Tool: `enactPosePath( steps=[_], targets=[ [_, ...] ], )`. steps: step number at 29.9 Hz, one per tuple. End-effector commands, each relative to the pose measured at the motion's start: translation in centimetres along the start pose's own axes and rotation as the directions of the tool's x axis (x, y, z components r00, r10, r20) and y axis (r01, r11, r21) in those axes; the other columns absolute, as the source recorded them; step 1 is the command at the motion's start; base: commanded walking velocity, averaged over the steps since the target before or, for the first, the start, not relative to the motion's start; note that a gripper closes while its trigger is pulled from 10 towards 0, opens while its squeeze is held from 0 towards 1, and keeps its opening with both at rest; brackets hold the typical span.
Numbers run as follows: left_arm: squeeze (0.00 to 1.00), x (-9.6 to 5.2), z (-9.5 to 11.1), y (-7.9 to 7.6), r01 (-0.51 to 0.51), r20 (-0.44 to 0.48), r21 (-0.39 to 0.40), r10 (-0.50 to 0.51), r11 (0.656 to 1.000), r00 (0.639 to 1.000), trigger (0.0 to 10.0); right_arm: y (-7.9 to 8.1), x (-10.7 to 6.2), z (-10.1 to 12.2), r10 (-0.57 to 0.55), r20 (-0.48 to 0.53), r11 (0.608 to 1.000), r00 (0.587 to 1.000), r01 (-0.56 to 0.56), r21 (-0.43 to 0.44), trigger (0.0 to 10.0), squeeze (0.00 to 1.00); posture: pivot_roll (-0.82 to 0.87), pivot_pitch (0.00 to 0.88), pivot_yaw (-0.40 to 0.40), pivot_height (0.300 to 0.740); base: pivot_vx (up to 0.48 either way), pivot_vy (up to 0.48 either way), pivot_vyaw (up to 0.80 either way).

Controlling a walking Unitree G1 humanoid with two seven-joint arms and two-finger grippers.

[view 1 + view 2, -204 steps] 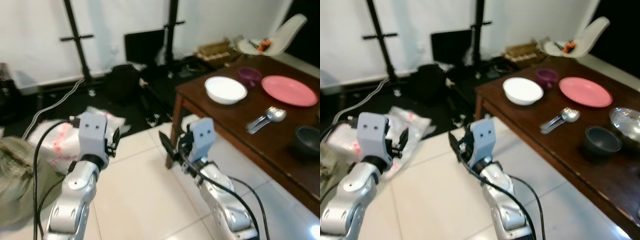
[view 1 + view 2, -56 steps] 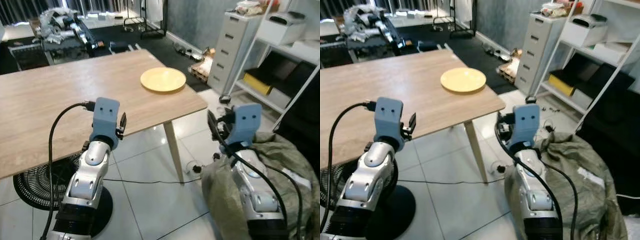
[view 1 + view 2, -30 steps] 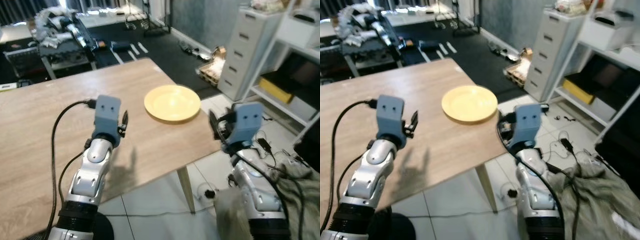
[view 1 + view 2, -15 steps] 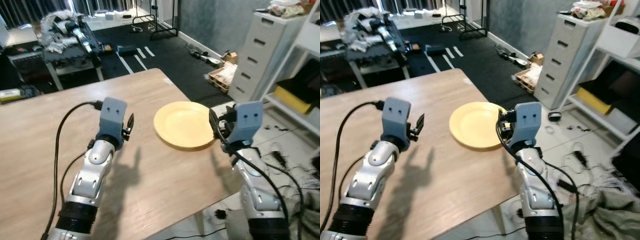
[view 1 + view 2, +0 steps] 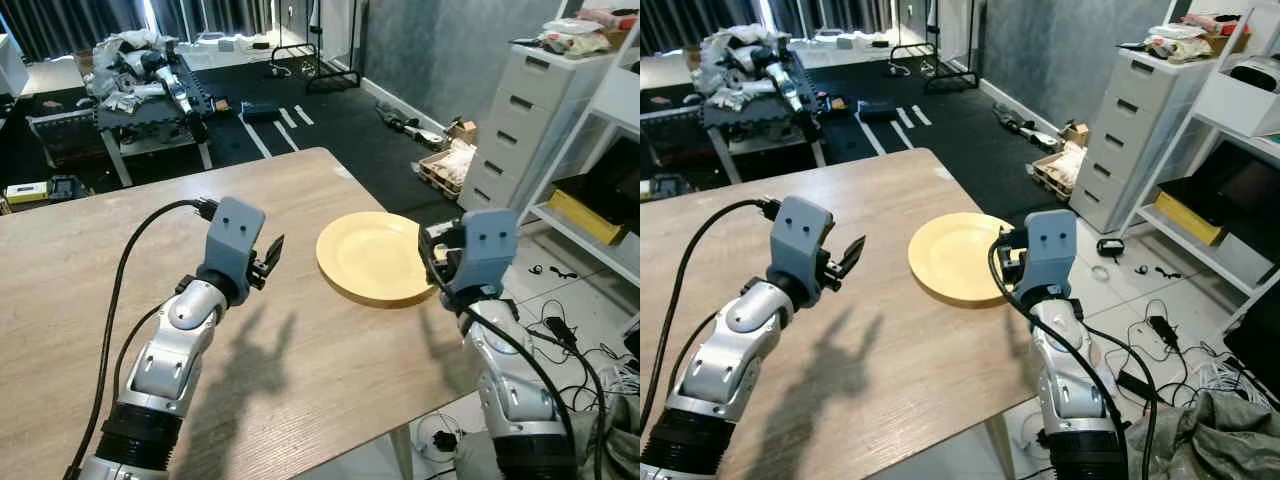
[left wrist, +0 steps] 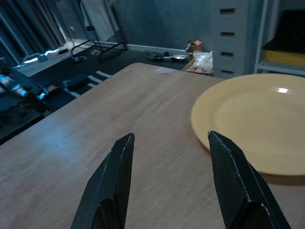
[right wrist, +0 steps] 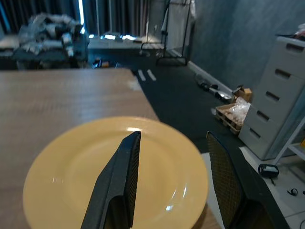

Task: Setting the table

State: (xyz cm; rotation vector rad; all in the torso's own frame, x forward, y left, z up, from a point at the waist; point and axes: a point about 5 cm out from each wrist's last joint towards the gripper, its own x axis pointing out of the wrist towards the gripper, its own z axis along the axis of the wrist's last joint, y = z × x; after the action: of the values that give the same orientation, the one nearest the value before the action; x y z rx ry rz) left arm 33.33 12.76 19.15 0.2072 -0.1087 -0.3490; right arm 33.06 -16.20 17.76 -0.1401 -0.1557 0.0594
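A yellow plate [image 5: 375,258] lies empty on the light wooden table [image 5: 100,250], near its right corner. My left gripper [image 5: 270,255] hovers over the table left of the plate, a short gap away; in the left wrist view the left gripper [image 6: 171,136] is open with bare wood between its fingers. My right gripper [image 5: 430,258] sits at the plate's right rim. In the right wrist view the right gripper [image 7: 174,136] is open above the plate [image 7: 114,176], holding nothing.
The table's right edge and corner run just past the plate. Beyond it stand a grey drawer cabinet [image 5: 520,110] and a white shelf [image 5: 610,150]. Cables [image 5: 560,330] and a grey-green cloth [image 5: 1210,430] lie on the floor. A cluttered cart [image 5: 150,70] stands at the back.
The camera has turned from a dark table with dishes and moved up to this wooden table. Both open grippers now reach over its top, the right one at the plate's rim.
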Motion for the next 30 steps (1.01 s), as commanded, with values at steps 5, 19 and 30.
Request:
enactPosePath(
  steps=[5,19,30],
  targets=[
    [0.0,0.2,-1.4,1.4,0.051,-0.083,-0.066,-0.057,0.996,0.995,10.0,0.9,0.9,0.3,-0.009,-0.009,1.0,1.0,0.009,-0.005,10.0,0.0,0.0,0.0,0.093,0.74,0.0,0.0,0.0],
    [0.0,2.9,-0.3,3.2,0.104,-0.084,0.086,-0.097,0.991,0.992,10.0,0.7,1.2,0.7,0.062,-0.001,0.995,0.998,-0.062,-0.079,10.0,0.0,-0.02,0.015,0.124,0.74,0.0,0.0,0.0],
    [0.0,0.2,1.9,3.0,0.096,0.04,0.007,-0.097,0.995,0.995,10.0,5.3,4.6,-2.2,0.093,-0.215,0.947,0.972,-0.153,-0.282,10.0,0.0,0.07,0.022,0.076,0.74,0.0,0.0,0.0]
  ],
)
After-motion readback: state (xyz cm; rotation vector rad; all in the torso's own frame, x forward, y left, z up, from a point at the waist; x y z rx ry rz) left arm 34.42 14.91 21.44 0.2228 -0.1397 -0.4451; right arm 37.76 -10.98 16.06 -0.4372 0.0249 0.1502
